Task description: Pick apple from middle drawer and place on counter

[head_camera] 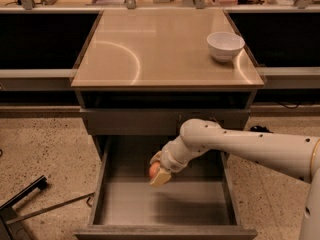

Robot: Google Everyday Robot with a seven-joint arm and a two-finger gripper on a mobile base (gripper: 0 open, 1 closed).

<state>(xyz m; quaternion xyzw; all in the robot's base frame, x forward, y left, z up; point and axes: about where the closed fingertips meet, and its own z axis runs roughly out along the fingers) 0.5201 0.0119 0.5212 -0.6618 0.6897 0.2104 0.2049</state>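
Note:
The middle drawer is pulled open below the cabinet, its grey-brown floor bare. My gripper hangs over the drawer's back half, shut on the small red-orange apple, which is held above the drawer floor. My white arm reaches in from the right. The counter is the glossy tan cabinet top above the drawer, well above the gripper.
A white bowl stands at the counter's right side. A closed drawer front with pale scratch marks sits just above the gripper. Dark metal bars lie on the speckled floor at left. Cluttered shelves run along the back.

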